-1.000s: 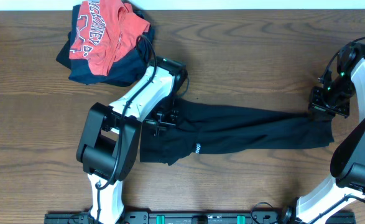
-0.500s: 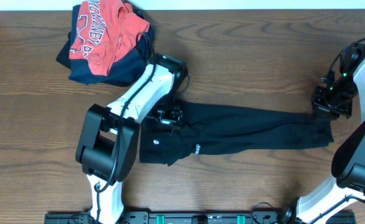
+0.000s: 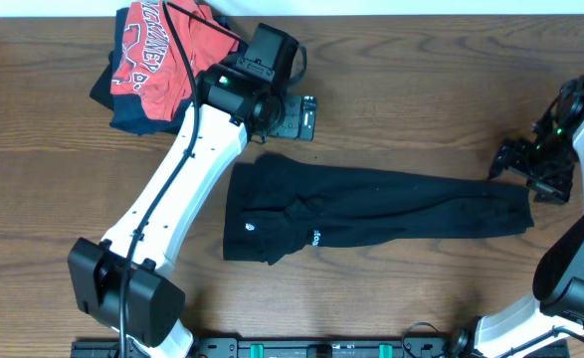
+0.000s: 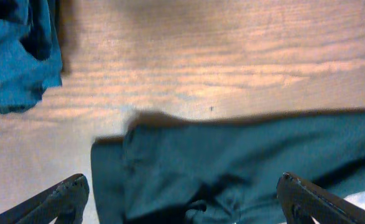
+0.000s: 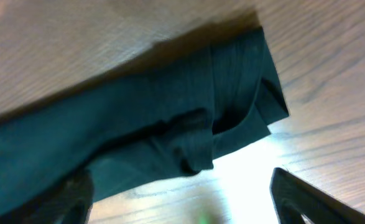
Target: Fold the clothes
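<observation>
Overhead. Left end effector (image 3: 309, 117): over bare table (image 3: 421, 89). The black shirt (image 3: 371, 209), a long folded strip, lies apart from it on the base side. A red shirt (image 3: 162, 50) on a navy garment (image 3: 132, 114) lies off to its side. Right end effector (image 3: 515, 167): just beside the strip's other end.

Left wrist. Fingers (image 4: 64, 199) spread wide, holding nothing. The shirt's edge lies below and between them.

Right wrist. Fingers (image 5: 300, 199) spread, empty. The shirt's folded end lies flat just ahead.
</observation>
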`<control>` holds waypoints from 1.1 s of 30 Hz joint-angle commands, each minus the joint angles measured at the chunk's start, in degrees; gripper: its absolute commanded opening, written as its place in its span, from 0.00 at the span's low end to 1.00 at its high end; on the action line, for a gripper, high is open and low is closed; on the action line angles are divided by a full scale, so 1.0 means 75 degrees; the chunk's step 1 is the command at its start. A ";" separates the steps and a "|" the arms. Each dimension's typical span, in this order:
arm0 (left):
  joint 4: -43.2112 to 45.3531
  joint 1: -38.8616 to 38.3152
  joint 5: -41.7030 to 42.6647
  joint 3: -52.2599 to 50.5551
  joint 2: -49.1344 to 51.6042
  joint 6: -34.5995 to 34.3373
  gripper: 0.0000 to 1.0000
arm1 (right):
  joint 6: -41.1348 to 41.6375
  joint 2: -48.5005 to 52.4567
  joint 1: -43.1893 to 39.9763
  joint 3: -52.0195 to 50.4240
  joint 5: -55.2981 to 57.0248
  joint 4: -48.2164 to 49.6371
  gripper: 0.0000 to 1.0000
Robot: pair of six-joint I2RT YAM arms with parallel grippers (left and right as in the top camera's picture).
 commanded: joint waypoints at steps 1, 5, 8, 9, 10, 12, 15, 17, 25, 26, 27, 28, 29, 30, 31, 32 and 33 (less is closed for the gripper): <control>0.0286 0.0187 -0.0041 0.0015 0.0052 -0.0035 0.98 | 0.0111 -0.0003 -0.0052 -0.0414 0.0513 0.0289 0.98; 0.0565 0.0385 -0.0038 0.0015 0.0052 -0.0044 0.98 | 0.0149 -0.0003 -0.0067 -0.0871 0.0825 0.0968 0.99; 0.0612 0.0504 -0.0038 0.0015 0.0052 -0.0041 0.98 | 0.0163 -0.0003 -0.0067 -0.1282 0.1061 0.1766 0.99; 0.0612 0.0542 -0.0038 0.0015 0.0052 -0.0041 0.98 | 0.0058 -0.0003 -0.0067 -0.1469 0.1072 0.2055 0.99; 0.0609 0.0571 -0.0038 0.0015 0.0052 -0.0038 0.98 | -0.0076 -0.0003 -0.0067 -0.1676 0.1075 0.2337 0.99; 0.0609 0.0621 -0.0041 0.0015 0.0055 -0.0015 0.98 | -0.0187 -0.0003 -0.0067 -0.2017 0.1072 0.2833 0.99; 0.0641 0.0697 -0.0047 0.0015 0.0055 0.0020 0.98 | -0.0312 -0.0003 -0.0067 -0.2442 0.1075 0.3485 0.98; 0.0635 0.0755 -0.0047 0.0015 0.0055 0.0020 0.98 | -0.0458 -0.0003 -0.0067 -0.2585 0.1070 0.3660 0.96; 0.0618 0.0956 -0.0047 0.0003 0.0055 0.0050 0.98 | -0.0586 0.0000 -0.0108 -0.3179 0.1084 0.4304 0.89; 0.0600 0.0962 -0.0047 -0.0003 0.0055 0.0093 0.98 | -0.0580 0.0000 -0.0108 -0.3281 0.1139 0.4383 0.85; 0.0595 0.0962 -0.0050 -0.0006 0.0055 0.0102 0.98 | -0.0580 0.0000 -0.0108 -0.3407 0.1180 0.4485 0.80; 0.0597 0.0962 -0.0050 -0.0006 0.0055 0.0102 0.98 | -0.0577 0.0000 -0.0108 -0.3518 0.1207 0.4561 0.79; 0.0597 0.0962 -0.0050 -0.0006 0.0055 0.0099 0.98 | -0.0542 0.0000 -0.0108 -0.3640 0.1207 0.4640 0.75; 0.0597 0.0962 -0.0050 -0.0006 0.0055 0.0102 0.98 | -0.0522 0.0000 -0.0108 -0.3727 0.1195 0.4680 0.71; 0.0592 0.0962 -0.0050 -0.0006 0.0055 0.0102 0.98 | -0.0495 0.0000 -0.0108 -0.3812 0.1192 0.4712 0.68; 0.0568 0.0962 -0.0050 -0.0006 0.0055 0.0102 0.98 | -0.0446 0.0000 -0.0108 -0.3879 0.1192 0.4730 0.61; 0.0539 0.0962 -0.0058 -0.0009 0.0055 0.0102 0.98 | -0.0338 0.0000 -0.0108 -0.3928 0.1183 0.4724 0.54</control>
